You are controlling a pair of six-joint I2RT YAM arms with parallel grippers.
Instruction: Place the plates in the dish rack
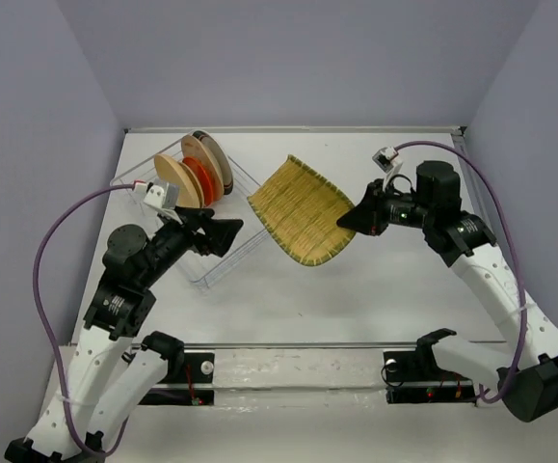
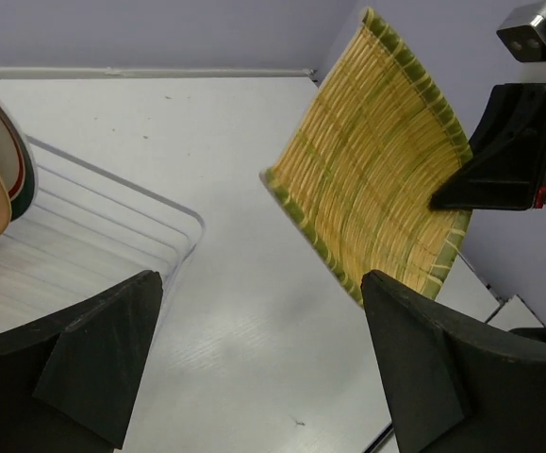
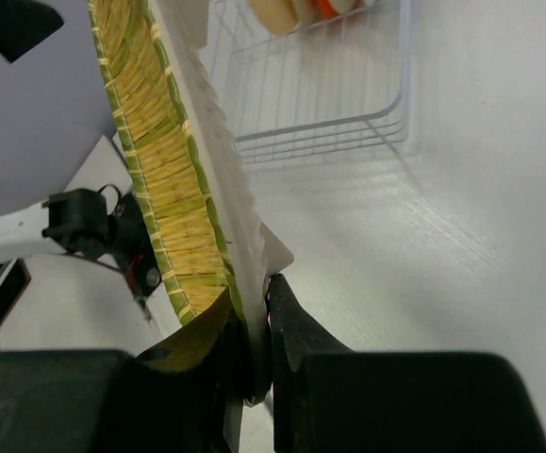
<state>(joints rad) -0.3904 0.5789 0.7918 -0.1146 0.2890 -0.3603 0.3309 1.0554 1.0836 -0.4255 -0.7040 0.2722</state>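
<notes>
Plates (image 1: 194, 172), round and cream, orange-red and tan, stand on edge in a row at the far end of the rectangular white thin-wire dish rack (image 1: 223, 266), on the left of the white table (image 1: 356, 299). Only the overhead view shows that row whole. The left wrist camera catches just curved rims at its left border, and the right wrist camera just their lower edges. The rack's near half is open wire, with the left gripper (image 1: 228, 234) above its near-right corner. That claw hovers released, its black fingers (image 2: 103, 363) spread wide around nothing.

Facing it is the squarish yellow woven-look plate (image 1: 303, 207), which hangs steeply tilted in the air just right of the rack. It is dished, ribbed like straw matting and bordered in green. The left wrist view shows bare table between the rack's rounded corner and this plate.

The right gripper (image 1: 351, 220) is clenched on the plate's right edge. Its own camera sees the plate edge-on, with the thin rim pinched between both fingertips and the underside pale. Open tabletop lies near and right of it.
</notes>
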